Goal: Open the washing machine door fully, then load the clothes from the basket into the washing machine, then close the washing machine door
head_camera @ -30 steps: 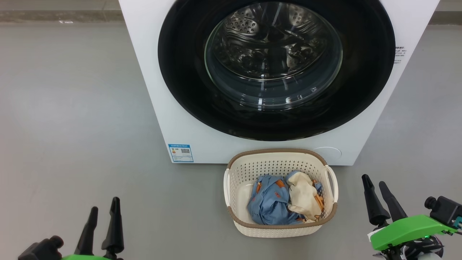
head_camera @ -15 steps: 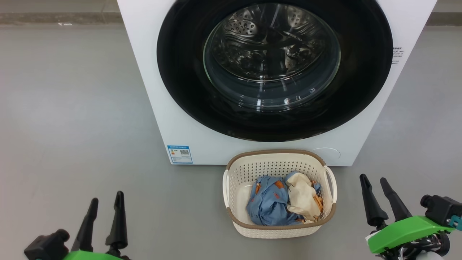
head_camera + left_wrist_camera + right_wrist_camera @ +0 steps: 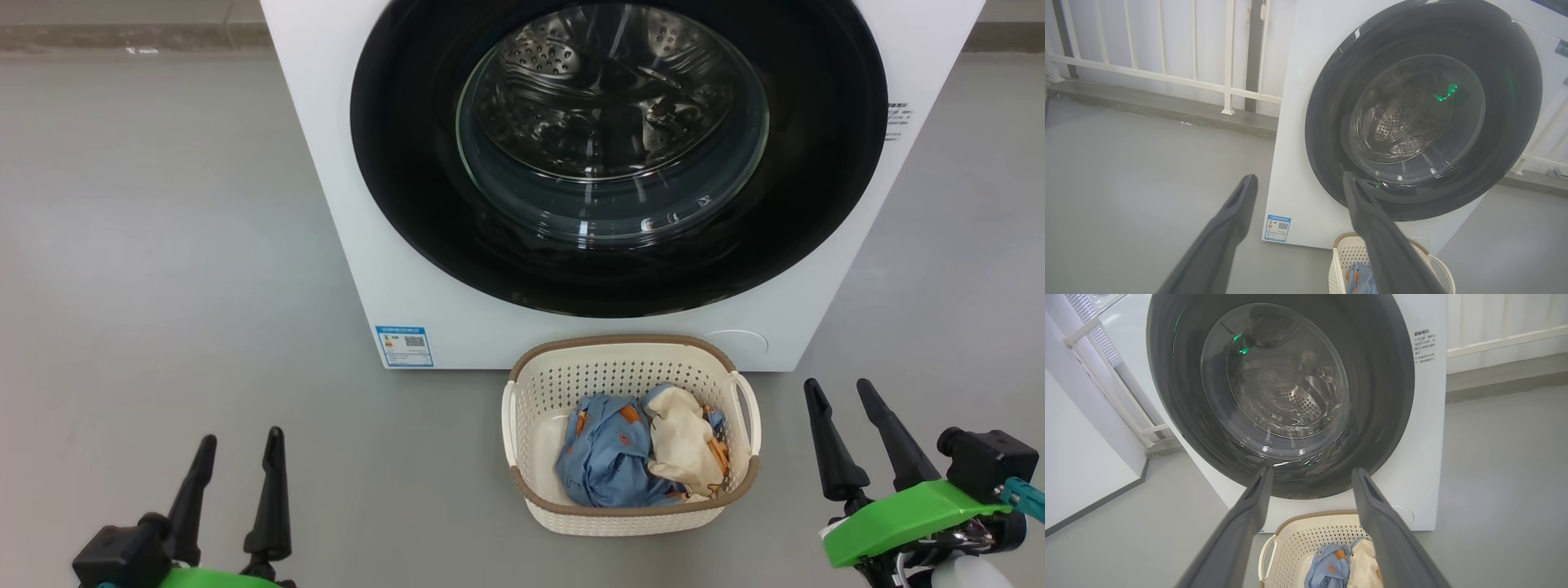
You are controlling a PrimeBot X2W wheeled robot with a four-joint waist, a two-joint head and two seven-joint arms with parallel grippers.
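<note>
Head view: the door (image 3: 616, 147) sat shut at 12 o'clock, the basket (image 3: 629, 341) of clothes (image 3: 620, 449) below it. The left claw (image 3: 242, 438) at 7 and the right claw (image 3: 836, 384) at 4 both gaped wide, empty. The right looked nearer the door, which lay toward its 11. Left wrist view: a railing (image 3: 1167, 78) at 10. Right wrist view: printed text (image 3: 1425, 345) at 1.

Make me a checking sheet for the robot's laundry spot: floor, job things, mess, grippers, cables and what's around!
Surface: smooth grey floor.
Job's things: washing machine with its door shut; basket on the floor in front of it, clothes inside.
Clutter: nothing seen.
Grippers: left gripper and right gripper open, holding nothing, one on each side of the basket.
Cables: nothing seen on the floor.
Surroundings: white railing behind the machine; blue label on its front.
</note>
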